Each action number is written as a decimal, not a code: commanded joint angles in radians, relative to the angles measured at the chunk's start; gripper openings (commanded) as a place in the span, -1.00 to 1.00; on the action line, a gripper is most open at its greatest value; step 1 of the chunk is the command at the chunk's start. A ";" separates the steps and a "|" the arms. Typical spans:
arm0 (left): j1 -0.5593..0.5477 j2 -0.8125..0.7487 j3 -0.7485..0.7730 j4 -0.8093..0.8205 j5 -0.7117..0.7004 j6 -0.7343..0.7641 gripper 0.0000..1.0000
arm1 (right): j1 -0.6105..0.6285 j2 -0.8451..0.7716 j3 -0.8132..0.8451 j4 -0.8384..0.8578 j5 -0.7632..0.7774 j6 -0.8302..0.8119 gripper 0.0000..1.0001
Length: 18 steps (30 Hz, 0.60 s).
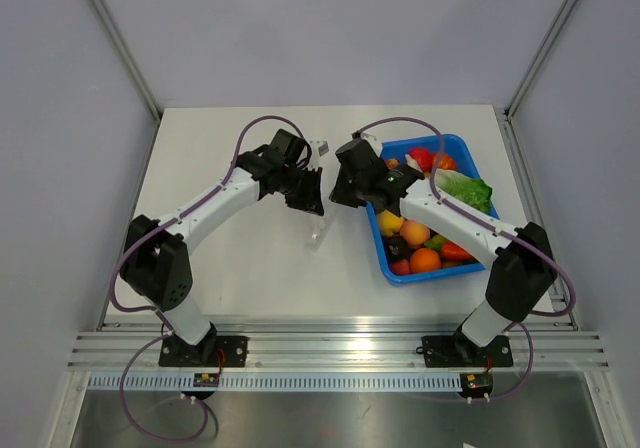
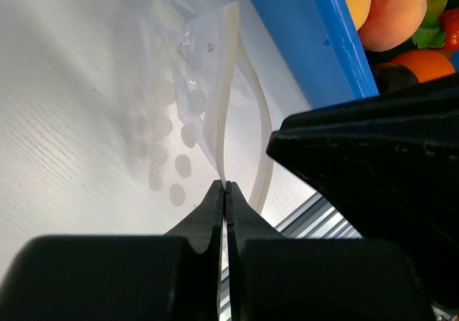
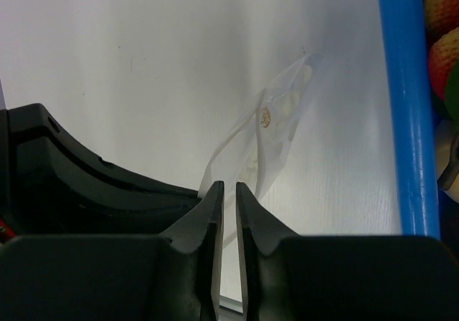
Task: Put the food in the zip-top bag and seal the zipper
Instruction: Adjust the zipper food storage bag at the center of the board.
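Limp zip-top bag (image 2: 192, 102) held up over the desk (image 1: 230, 258); food (image 1: 397, 248) lies in the blue tray (image 1: 430, 276).
The bag is thin, light, slippery film that flops, so its stiffer zipper (image 2: 229, 84) strip looks like the soundest hold. The left gripper (image 2: 225, 186) has its fingers pinched together on that strip. The right gripper (image 3: 229, 186) fingers stand almost together, but I cannot tell whether they hold film. The plum-sized food looks small and firm.
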 commanded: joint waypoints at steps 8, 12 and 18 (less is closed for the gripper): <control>-0.001 -0.008 0.057 -0.002 0.006 -0.002 -1.00 | 0.036 0.065 0.039 0.021 -0.022 -0.019 -0.75; 0.001 -0.014 0.091 -0.025 0.002 0.008 -1.00 | 0.036 0.109 0.013 0.045 0.008 -0.078 -0.90; 0.005 -0.017 0.123 -0.065 0.018 0.050 -1.00 | 0.036 0.091 -0.079 0.214 -0.091 -0.333 -0.78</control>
